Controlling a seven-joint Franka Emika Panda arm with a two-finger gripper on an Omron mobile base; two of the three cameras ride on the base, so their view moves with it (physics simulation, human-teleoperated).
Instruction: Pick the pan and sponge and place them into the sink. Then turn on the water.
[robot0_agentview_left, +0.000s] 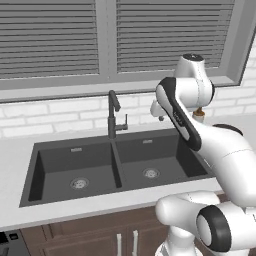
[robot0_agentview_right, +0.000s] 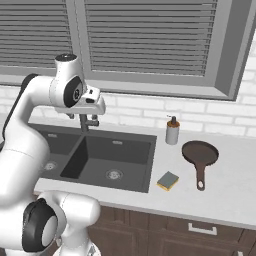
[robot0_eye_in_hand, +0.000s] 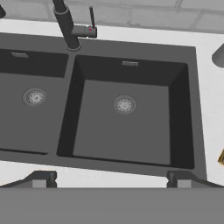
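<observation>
Above the sink's (robot0_eye_in_hand: 131, 70) right basin, pincer (robot0_eye_in_hand: 111, 178) spread wide, empty; arm arched high, hand downward

1. A grey soap dispenser bottle (robot0_agentview_right: 172, 131) with a dark pump top stands upright on the counter, close to the wall.
2. The white countertop (robot0_agentview_right: 230, 190) runs along a white brick backsplash (robot0_agentview_left: 55, 116).
3. A grey-framed window with closed slatted blinds (robot0_agentview_right: 150, 37) sits above the backsplash.
4. Dark wood cabinet doors (robot0_agentview_left: 95, 237) with pale handles sit below the counter.
</observation>
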